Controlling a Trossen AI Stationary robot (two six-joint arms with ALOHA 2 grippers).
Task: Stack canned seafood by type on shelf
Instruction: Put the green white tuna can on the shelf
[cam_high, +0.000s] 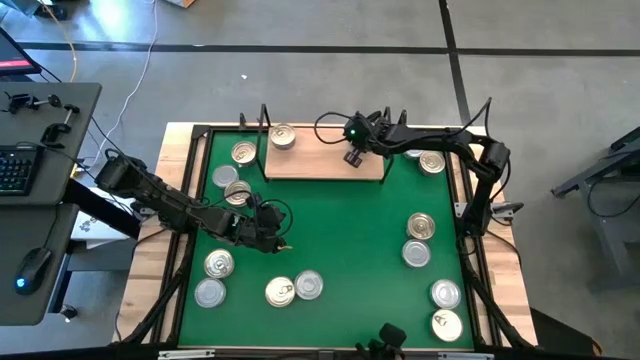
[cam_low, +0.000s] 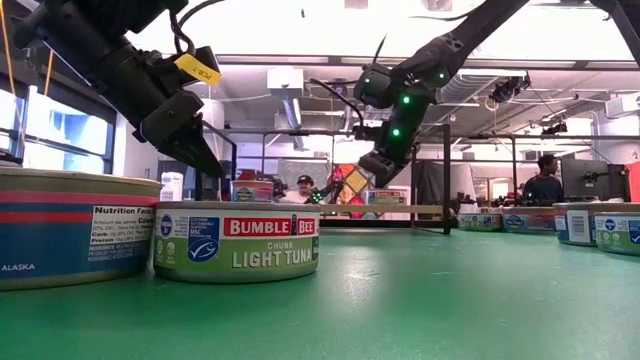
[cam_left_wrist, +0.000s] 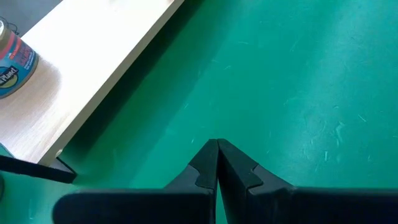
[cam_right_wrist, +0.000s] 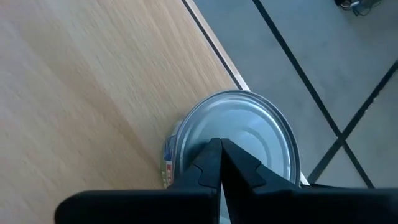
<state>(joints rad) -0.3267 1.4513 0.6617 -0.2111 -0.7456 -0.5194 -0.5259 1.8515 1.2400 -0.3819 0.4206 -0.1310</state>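
The left tool (cam_high: 281, 243) hangs over the green mat (cam_high: 340, 230), fingers pressed together, holding nothing. The right tool (cam_high: 352, 157), also pressed together and empty, hovers over the shelf (cam_high: 325, 160), where two tins sit; other tins lie scattered across the mat.

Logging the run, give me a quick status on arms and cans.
Both grippers shut, empty: left over the mat, right over the shelf. Two cans on shelf; rest scattered. Nothing blocking.
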